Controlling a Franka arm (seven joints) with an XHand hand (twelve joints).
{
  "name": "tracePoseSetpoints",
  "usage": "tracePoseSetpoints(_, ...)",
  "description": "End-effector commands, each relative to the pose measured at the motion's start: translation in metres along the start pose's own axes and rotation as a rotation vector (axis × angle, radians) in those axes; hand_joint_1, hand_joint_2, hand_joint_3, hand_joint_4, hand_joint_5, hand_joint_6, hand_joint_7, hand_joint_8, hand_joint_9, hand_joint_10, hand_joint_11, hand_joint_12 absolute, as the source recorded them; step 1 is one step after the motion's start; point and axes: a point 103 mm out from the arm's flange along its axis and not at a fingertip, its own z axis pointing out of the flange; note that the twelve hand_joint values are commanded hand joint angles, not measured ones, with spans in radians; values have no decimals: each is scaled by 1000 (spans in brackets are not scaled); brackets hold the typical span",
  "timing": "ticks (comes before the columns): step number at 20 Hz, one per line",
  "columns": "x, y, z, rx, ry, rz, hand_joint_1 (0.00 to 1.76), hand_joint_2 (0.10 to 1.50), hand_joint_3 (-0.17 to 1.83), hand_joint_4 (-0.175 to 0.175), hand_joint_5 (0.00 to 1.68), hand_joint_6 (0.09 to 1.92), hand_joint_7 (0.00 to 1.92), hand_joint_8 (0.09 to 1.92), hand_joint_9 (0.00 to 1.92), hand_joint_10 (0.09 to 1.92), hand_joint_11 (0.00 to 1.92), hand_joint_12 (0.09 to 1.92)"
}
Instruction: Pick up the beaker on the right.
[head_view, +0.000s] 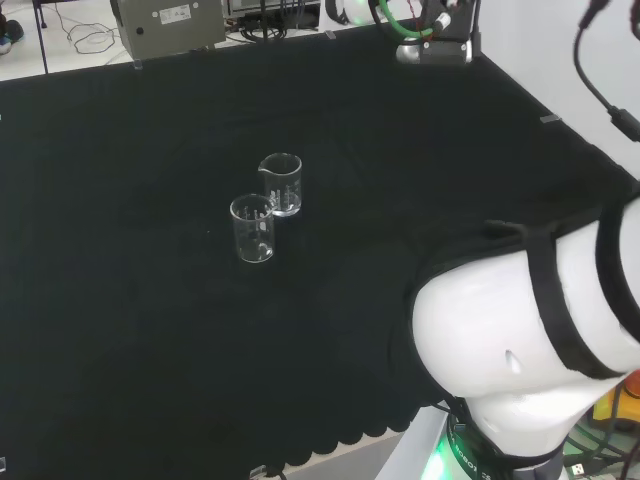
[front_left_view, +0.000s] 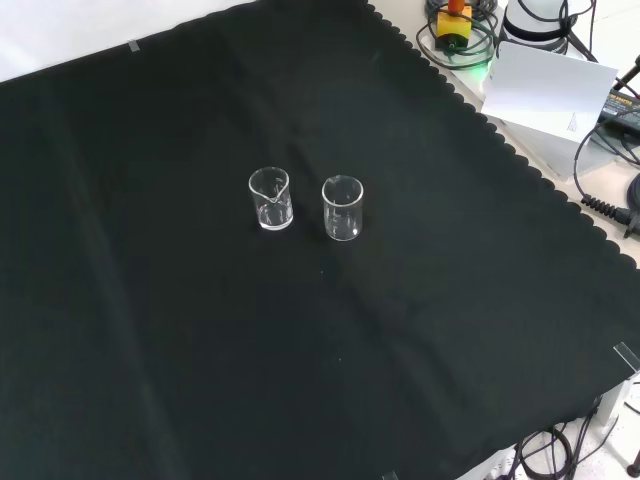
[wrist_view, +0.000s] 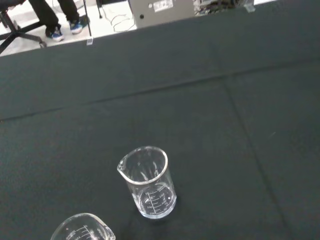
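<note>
Two clear glass beakers stand upright near the centre of the frame in the front view, close together but apart: the right beaker (front_left_view: 342, 208) just right of centre and the left beaker (front_left_view: 270, 198) beside it. Both rest on the black cloth of the table (front_left_view: 200, 380). Whether the robot hand is open or closed cannot be told. In the head view the arm's white link (head_view: 520, 340) occupies the lower right.

A: What's round the bench?
B: Black cloth (head_view: 150, 330) w/ scalloped edge, pale floor (head_view: 60, 40) beyond. Grey box (head_view: 168, 25) at far edge in head view, cables beside it.
A: Front view?
B: White card (front_left_view: 545, 90) top right, black cables (front_left_view: 610, 150) nearby, a yellow-and-red button (front_left_view: 455, 18).
</note>
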Motion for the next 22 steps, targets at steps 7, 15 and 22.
tracePoseSetpoints(7, -29, 103, 111, 93, 107, -75, 438, 996, 261, 1, 323, 87, 99, 455, 217, 609, 0, 1319)
tracePoseSetpoints(15, -37, 128, 166, 171, 134, -143, 665, 848, 324, -2, 329, 87, 123, 492, 275, 607, 0, 1345)
tracePoseSetpoints(22, -40, 156, 204, 231, 167, -235, 736, 680, 509, 4, 297, 87, 90, 500, 242, 596, 0, 1299)
